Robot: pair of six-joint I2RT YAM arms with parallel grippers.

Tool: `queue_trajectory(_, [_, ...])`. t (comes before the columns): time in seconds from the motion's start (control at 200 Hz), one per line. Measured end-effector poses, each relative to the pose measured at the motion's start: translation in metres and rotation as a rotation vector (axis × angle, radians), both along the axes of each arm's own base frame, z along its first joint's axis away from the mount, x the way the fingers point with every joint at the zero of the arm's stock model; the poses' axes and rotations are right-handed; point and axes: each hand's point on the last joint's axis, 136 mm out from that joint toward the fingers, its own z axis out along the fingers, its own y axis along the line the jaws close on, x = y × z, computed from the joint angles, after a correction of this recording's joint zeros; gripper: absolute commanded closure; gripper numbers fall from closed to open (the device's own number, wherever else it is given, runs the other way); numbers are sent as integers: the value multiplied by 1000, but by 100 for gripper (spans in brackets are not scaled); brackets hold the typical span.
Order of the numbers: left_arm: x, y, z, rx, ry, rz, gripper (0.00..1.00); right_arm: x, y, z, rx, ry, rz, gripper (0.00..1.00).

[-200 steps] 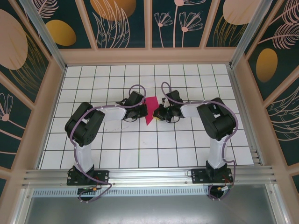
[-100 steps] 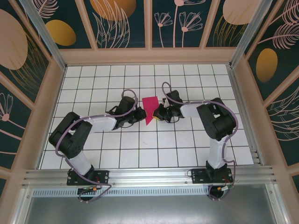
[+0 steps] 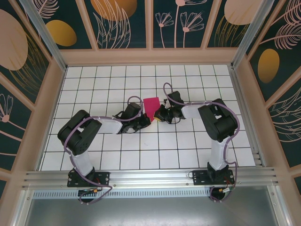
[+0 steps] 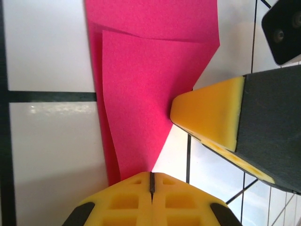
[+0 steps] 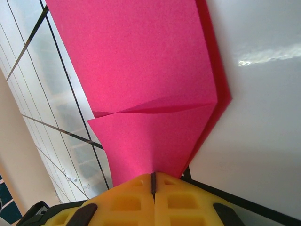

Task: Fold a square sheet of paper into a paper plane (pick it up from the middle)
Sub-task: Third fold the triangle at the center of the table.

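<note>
The magenta sheet of paper (image 3: 151,104) lies on the white tiled floor, folded into a layered shape that is wide at the far end and narrows to a point. In the left wrist view the paper (image 4: 141,94) tapers straight into my left gripper (image 4: 151,175), which is shut on that narrow tip. My left gripper (image 3: 146,120) covers the tip from above. My right gripper (image 3: 158,114) is at the paper's right edge. It (image 5: 153,176) is shut on a flap of the paper (image 5: 141,70). One of its yellow fingertips (image 4: 211,117) touches the edge.
White tiles with dark grid lines (image 3: 188,150) spread out around the paper. Wooden walls (image 3: 51,108) close in the left, right and far sides. An aluminium rail (image 3: 150,176) carrying the arm bases runs along the near edge.
My left gripper moved down from the paper's left side to its lower tip, which it now covers, and the left elbow swung out and back. The right arm and the paper stayed put.
</note>
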Motion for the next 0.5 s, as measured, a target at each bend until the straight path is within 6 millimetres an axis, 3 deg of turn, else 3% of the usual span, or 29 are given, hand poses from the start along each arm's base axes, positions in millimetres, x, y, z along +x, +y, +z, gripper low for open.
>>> queue_trajectory(0.495, [2, 8, -7, 44, -4, 31, 100, 1, 0, 3, 2, -20, 11, 100])
